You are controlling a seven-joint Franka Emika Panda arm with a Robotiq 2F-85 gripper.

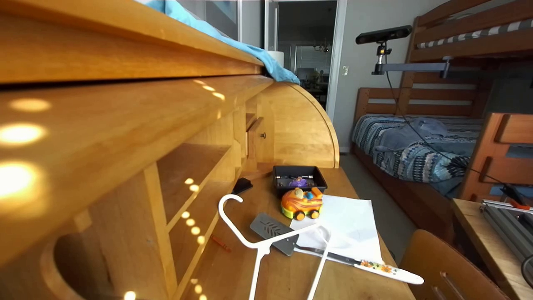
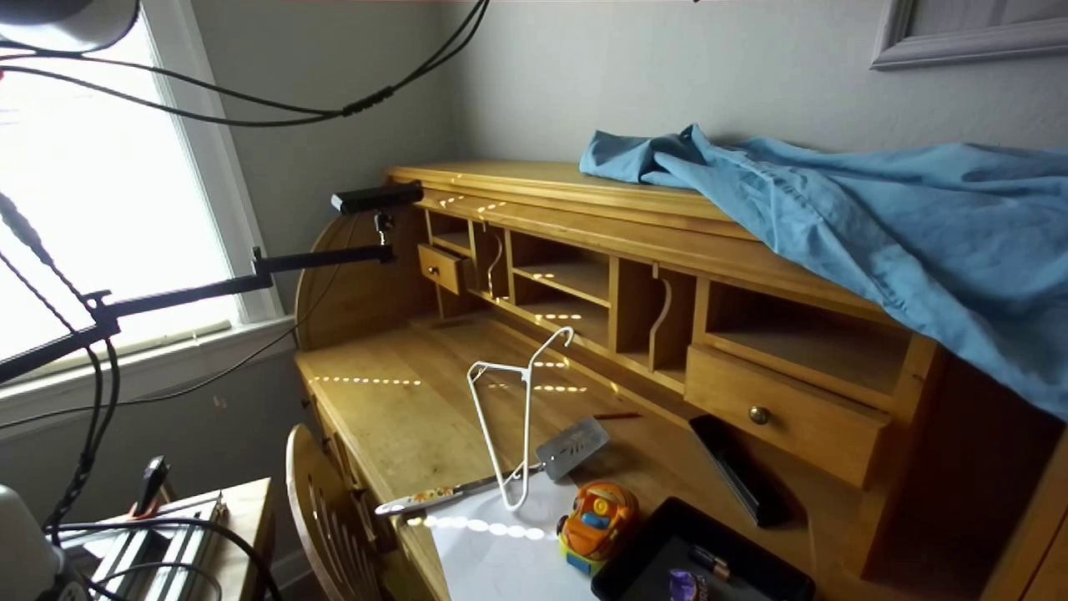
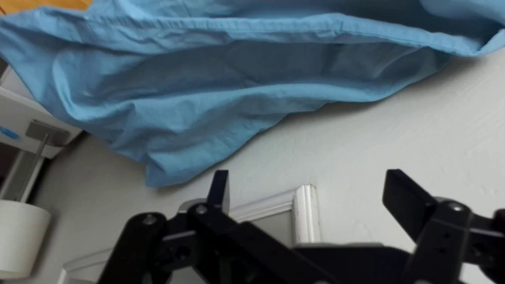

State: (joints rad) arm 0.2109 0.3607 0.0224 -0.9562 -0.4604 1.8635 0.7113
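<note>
My gripper [image 3: 307,177] is open and empty in the wrist view, its black fingers wide apart. It shows in neither exterior view. Nearest it is a crumpled blue cloth [image 3: 197,98], beyond the fingertips and apart from them. In both exterior views the cloth [image 1: 250,50] [image 2: 876,209] lies on the desk's top shelf and hangs over its front. On the desk below are a white hanger [image 1: 263,250] [image 2: 527,401], a spatula [image 1: 266,225] [image 2: 574,449], an orange toy car [image 1: 302,203] [image 2: 597,522] and a black tray [image 1: 300,167] [image 2: 743,544] with small items.
White paper [image 1: 354,225] lies under the spatula handle. A crayon [image 2: 617,415] and a black object [image 2: 738,472] lie near the cubbies. A wooden chair [image 2: 321,517] stands at the desk. Camera arms [image 1: 410,67] [image 2: 325,257] reach in. A pale frame [image 3: 305,213] hangs on the wall.
</note>
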